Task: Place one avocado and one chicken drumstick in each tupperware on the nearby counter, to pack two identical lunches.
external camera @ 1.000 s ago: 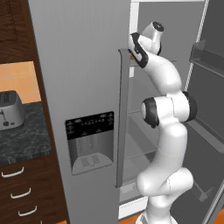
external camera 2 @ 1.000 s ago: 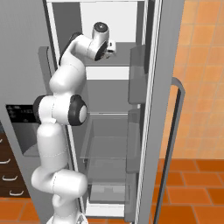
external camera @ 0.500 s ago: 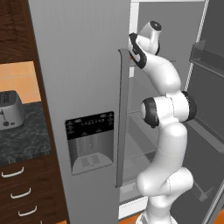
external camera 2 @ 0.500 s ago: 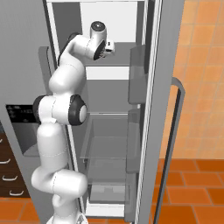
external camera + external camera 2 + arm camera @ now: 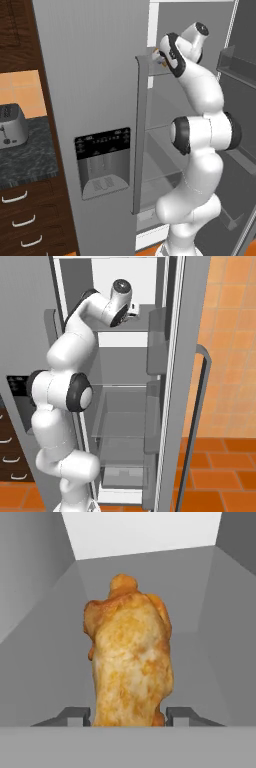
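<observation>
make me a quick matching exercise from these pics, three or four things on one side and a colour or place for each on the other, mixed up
Things:
1. chicken drumstick
2. toaster
3. counter
4. fridge door handle

Descriptions:
A. black stone with grey marbling
B. golden brown, between the fingers
C. grey vertical bar
D. silver, standing on the counter

Pairs: 1-B, 2-D, 3-A, 4-C
</observation>
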### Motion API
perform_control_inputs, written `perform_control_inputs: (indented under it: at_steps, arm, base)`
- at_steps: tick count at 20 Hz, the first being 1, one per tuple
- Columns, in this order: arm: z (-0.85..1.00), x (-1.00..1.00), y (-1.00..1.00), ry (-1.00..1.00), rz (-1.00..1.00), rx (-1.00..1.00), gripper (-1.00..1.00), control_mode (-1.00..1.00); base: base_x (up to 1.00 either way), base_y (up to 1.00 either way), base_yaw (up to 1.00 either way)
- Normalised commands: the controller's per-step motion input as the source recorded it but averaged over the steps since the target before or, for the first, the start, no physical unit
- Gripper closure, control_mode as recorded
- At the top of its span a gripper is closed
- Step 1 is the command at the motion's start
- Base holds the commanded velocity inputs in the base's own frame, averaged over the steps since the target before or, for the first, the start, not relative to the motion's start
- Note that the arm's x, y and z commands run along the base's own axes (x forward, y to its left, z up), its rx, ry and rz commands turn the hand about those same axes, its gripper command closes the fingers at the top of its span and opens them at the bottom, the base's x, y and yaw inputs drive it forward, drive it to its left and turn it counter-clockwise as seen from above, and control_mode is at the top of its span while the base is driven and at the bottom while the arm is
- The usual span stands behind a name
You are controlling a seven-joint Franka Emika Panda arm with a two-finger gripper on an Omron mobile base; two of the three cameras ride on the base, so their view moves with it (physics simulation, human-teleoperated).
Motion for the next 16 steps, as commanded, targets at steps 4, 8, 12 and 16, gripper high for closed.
perform_control_inputs:
  at_steps: [4, 8, 12, 16]
  arm:
    - [0.0, -1.0, 0.0, 0.0, 0.0, 0.0, 1.0, -1.0]
    - [0.0, -1.0, 0.03, 0.05, 0.0, -0.09, 1.0, -1.0]
    - [0.14, -1.0, 0.02, 0.04, 0.0, -0.14, 1.0, -1.0]
    - [0.09, -1.0, 0.0, 0.05, 0.0, -0.17, 1.0, -1.0]
  base:
    - [0.0, 0.0, 0.0]
    - [0.0, 0.0, 0.0]
    - [0.0, 0.0, 0.0]
    - [0.0, 0.0, 0.0]
